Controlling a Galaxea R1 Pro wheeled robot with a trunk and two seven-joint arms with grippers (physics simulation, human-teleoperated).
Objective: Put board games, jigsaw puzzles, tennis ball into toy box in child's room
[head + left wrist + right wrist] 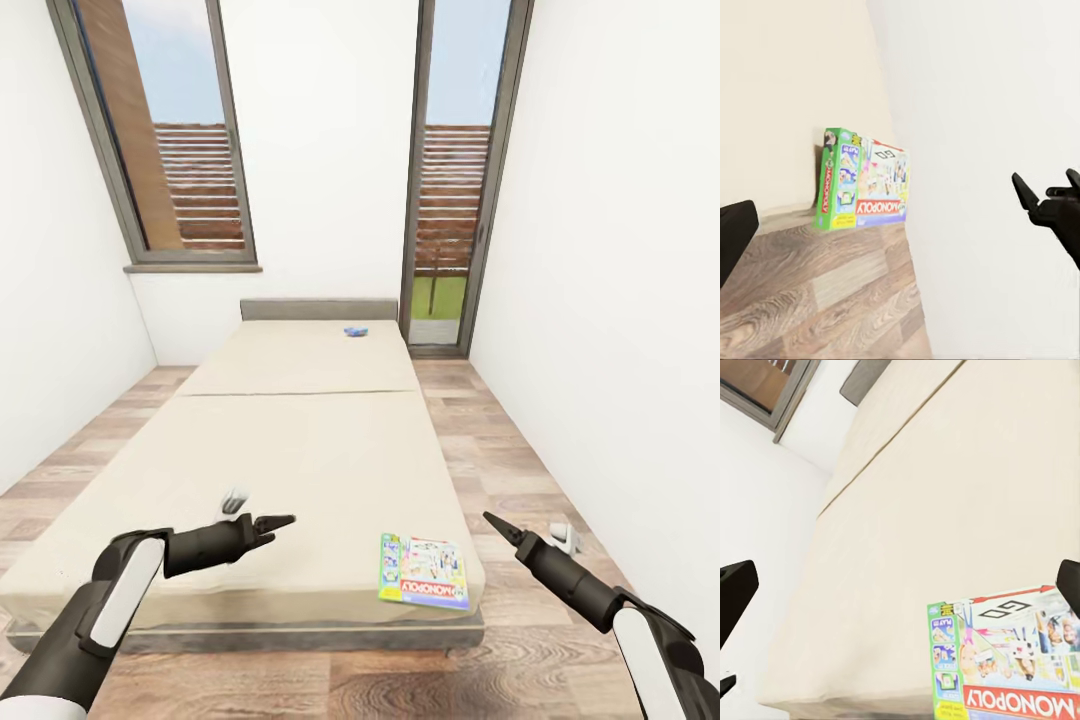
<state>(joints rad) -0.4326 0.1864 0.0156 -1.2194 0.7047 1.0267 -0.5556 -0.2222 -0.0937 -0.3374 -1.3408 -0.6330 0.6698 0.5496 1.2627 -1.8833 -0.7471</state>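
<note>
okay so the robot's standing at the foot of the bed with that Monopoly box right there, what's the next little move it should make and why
Probably bring the right end effector in toward the Monopoly box. The box lies flat at the near right corner of the bed, between both arms and nearer the right one, and nothing is held yet. The small blue item near the headboard is much farther off.

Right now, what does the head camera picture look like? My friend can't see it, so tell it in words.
A Monopoly board game lies flat on the near right corner of a long beige bed. The left gripper reaches over the bed's near end, and the right gripper is over the wood floor beside the bed. A small blue thing sits near the headboard, between two tall windows.
</note>
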